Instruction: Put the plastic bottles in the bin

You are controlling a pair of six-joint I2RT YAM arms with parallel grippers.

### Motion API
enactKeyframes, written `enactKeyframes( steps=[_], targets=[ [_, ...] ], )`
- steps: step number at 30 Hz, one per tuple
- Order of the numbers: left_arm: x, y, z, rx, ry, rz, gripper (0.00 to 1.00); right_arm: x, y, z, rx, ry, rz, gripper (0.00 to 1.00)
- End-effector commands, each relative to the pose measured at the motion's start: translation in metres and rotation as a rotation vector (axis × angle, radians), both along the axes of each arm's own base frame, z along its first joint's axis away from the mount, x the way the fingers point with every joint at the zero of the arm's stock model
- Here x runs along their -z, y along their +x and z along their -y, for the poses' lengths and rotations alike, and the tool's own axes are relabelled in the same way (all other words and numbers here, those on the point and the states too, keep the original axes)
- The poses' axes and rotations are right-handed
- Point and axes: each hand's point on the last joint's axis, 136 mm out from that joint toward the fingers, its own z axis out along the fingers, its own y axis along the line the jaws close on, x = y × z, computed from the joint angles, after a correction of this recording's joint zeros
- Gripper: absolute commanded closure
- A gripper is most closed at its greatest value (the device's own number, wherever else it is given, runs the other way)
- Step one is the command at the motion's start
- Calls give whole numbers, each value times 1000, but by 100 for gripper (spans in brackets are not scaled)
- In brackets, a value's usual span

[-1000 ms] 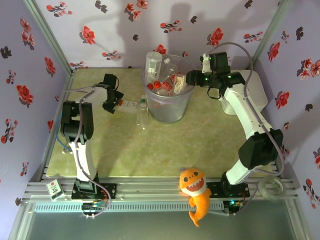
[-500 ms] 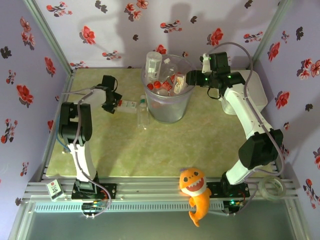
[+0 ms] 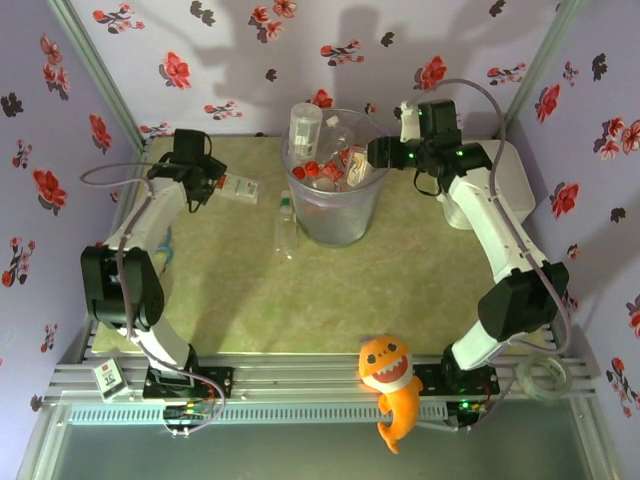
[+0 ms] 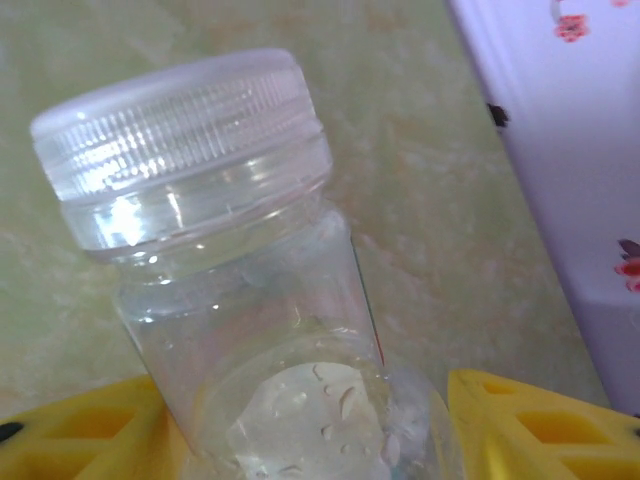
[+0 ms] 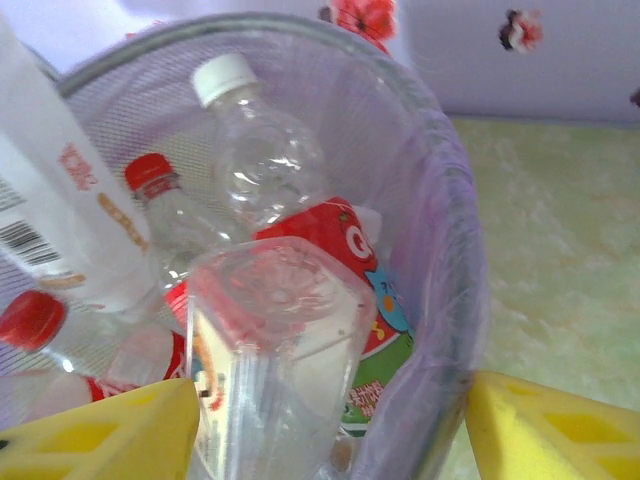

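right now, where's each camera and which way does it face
top external: above, behind the bases, looking down at the table; left arm, right arm show
left wrist: on the left end effector, facing its bottle; yellow fingertips show
right wrist: on the right end effector, looking into the bin; fingertips show
shared: bin, in top external and right wrist

Left arm [image 3: 140,215] stretches far forward. The left gripper [image 3: 210,186] has its yellow fingers [image 4: 80,430] clamped on a clear plastic bottle [image 4: 250,300]. Right arm [image 3: 500,230] arches high, and the right gripper [image 3: 380,153] points sideways with its jaws apart.
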Motion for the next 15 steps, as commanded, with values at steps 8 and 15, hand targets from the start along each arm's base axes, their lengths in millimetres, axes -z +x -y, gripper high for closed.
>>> enactKeyframes(
  steps=[8, 15],
  targets=[
    [-91, -58, 6, 316, 240, 102, 41, -64, -53, -94, -409, -49, 179, 30],
    [-169, -56, 45, 407, 157, 321, 45, -65, -49, -111, -416, -7, 162, 30]
  ],
)
